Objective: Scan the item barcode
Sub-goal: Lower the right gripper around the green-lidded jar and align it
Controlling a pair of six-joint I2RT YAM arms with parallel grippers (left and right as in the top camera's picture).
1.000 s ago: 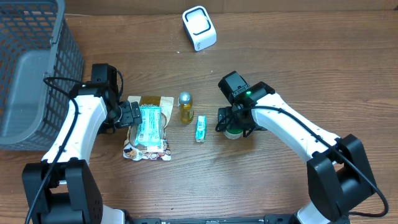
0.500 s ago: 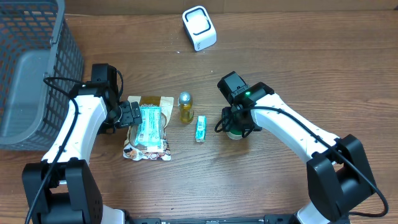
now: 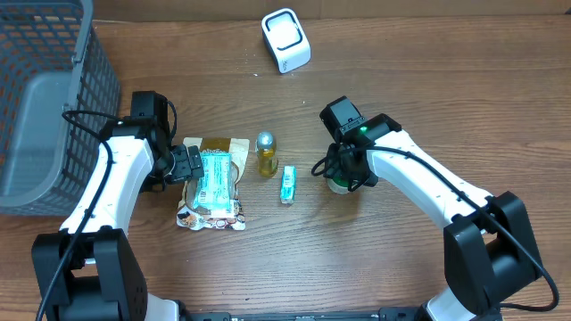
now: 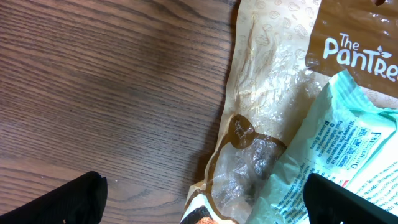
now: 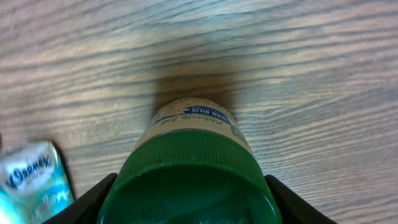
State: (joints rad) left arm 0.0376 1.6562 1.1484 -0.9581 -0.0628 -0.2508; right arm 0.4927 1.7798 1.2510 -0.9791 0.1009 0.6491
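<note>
A jar with a green lid (image 5: 189,177) and a pale label stands upright on the wood. My right gripper (image 5: 189,200) is shut on it, one finger (image 5: 93,200) pressed to each side of the lid. From overhead the jar (image 3: 338,185) shows only partly under the right gripper (image 3: 344,173). My left gripper (image 4: 205,202) stands open and holds nothing. It hovers low over a brown snack bag (image 4: 267,106) with a teal packet (image 4: 348,143) lying on it. Overhead, the left gripper (image 3: 190,165) is at the bag's (image 3: 214,209) left edge.
A white scanner (image 3: 285,40) sits at the back centre. A grey mesh basket (image 3: 45,98) fills the far left. A small bottle with a silver cap (image 3: 265,153) and a teal tissue pack (image 3: 287,184) lie between the two arms.
My right gripper has closed from wide open onto the jar's lid, and its wrist has shifted slightly to the right. The left arm has not moved.
</note>
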